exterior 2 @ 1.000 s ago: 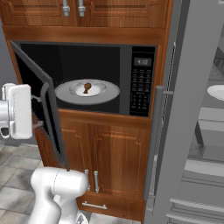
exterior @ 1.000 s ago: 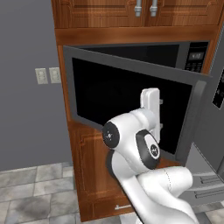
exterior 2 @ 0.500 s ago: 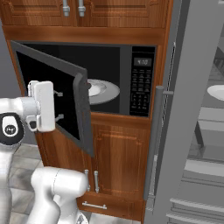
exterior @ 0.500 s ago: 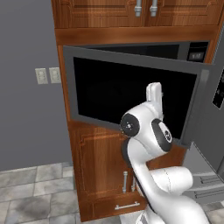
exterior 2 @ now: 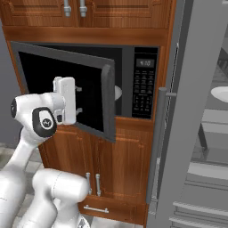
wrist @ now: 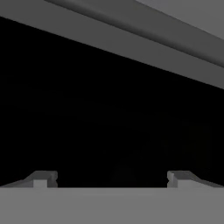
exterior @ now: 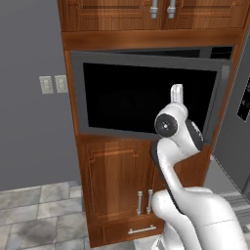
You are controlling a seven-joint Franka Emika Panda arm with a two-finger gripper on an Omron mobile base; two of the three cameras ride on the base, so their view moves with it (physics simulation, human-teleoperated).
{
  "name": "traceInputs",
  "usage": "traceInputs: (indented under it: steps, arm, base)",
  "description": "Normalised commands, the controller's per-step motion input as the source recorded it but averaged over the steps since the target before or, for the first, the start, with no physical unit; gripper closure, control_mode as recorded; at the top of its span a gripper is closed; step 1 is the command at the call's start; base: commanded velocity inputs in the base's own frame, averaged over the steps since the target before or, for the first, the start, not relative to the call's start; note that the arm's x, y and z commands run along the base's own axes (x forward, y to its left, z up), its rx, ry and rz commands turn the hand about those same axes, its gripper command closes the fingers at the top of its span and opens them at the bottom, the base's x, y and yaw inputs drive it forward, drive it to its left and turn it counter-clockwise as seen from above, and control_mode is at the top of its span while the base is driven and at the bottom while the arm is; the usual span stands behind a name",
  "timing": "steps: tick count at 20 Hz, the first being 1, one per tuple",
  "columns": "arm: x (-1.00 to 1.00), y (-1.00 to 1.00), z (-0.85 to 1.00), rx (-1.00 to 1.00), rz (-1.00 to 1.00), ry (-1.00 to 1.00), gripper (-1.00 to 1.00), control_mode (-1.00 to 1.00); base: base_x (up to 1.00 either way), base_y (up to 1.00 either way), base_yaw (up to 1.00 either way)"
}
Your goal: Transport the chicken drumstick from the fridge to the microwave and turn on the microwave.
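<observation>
Microwave door further closed

Glossy wood cabinets (microwave window dark, matt).

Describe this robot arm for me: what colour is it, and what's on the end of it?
The arm is glossy white, built of rounded, tube-like segments. Its joints carry dark round caps with a small pale mark at the middle. The end is a boxy white hand whose gripper has two short, small fingers, dark grey at the tips. No loose cables show.
</observation>
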Motion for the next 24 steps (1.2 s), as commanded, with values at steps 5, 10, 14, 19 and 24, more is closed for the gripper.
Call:
traceInputs:
  steps: [5,10,14,19,24]
  arm:
    - [0.50,-0.10,0.04,0.06,0.03,0.00,-1.00,-1.00]
    - [0.38,-0.03,0.07,0.03,0.02,0.00,-1.00,-1.00]
    - [0.48,-0.05,0.00,0.02,0.08,0.00,-1.00,-1.00]
    - [0.53,-0.05,0.00,0.02,0.08,0.00,-1.00,-1.00]
    - [0.41,-0.01,0.00,0.00,0.08,0.00,-1.00,-1.00]
  base:
    - [0.00,0.00,0.00]
    - [0.00,0.00,0.00]
    - [0.00,0.00,0.00]
    - [0.00,0.00,0.00]
    - [0.00,0.00,0.00]
